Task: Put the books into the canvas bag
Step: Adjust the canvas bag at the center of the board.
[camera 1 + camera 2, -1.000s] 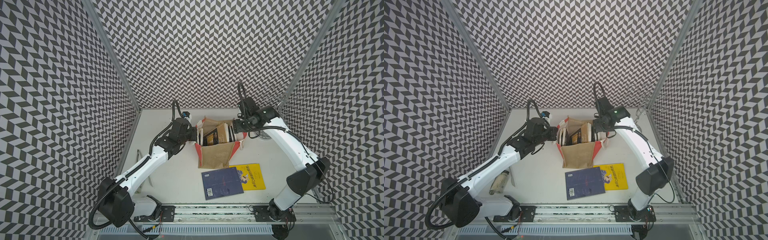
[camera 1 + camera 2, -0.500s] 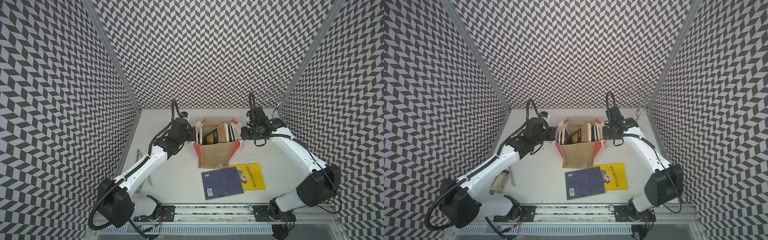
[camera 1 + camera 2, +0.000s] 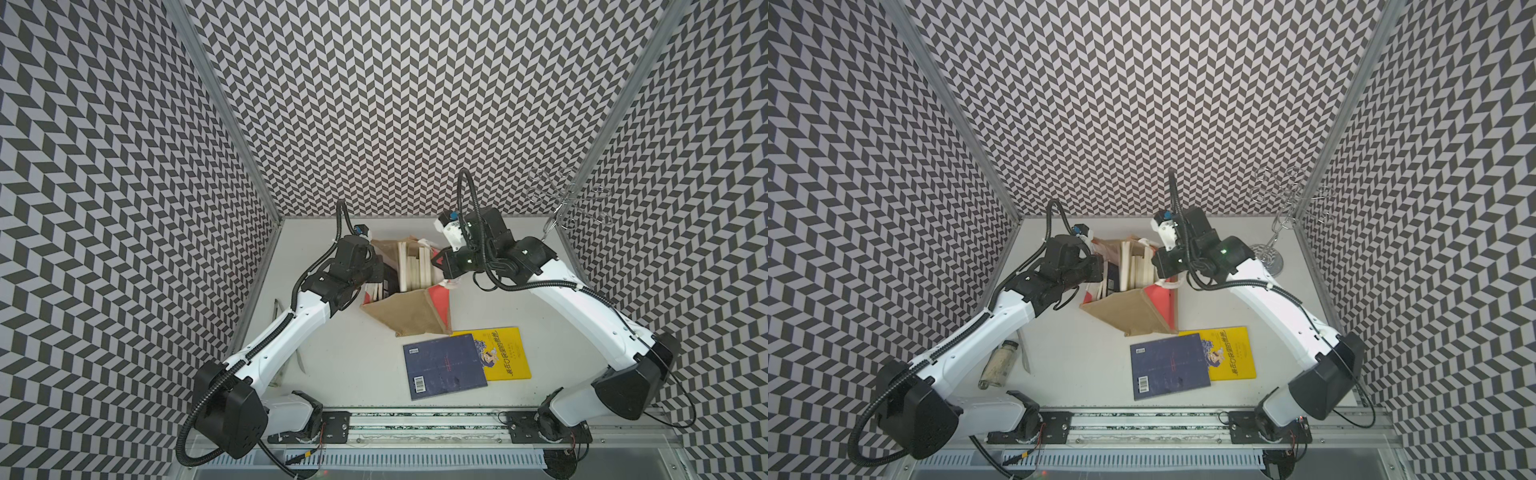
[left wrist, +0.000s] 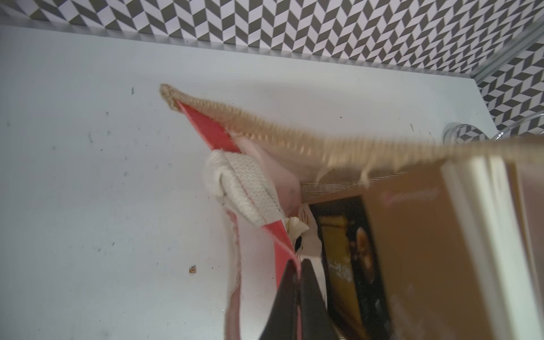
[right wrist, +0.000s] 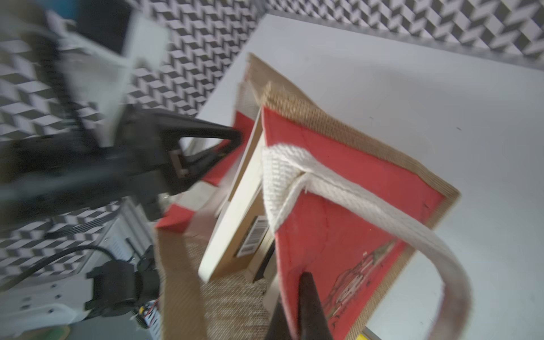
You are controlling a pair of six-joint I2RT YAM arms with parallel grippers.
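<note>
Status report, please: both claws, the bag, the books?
Left claw and right claw each shut on the red-and-tan jute canvas bag. Pale-edged books inside. Navy paperback and yellow paperback lie outside.

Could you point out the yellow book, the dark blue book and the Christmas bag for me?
yellow book (image 3: 509,353): top view, middle of its uncovered cover.
dark blue book (image 3: 442,365): top view, centre of its cover.
canvas bag (image 3: 1129,309): top view, its tan side panel.

Two books (image 3: 465,359) on the table (image 3: 353,365), one canvas bag (image 3: 409,311), two arms (image 3: 286,332).
</note>
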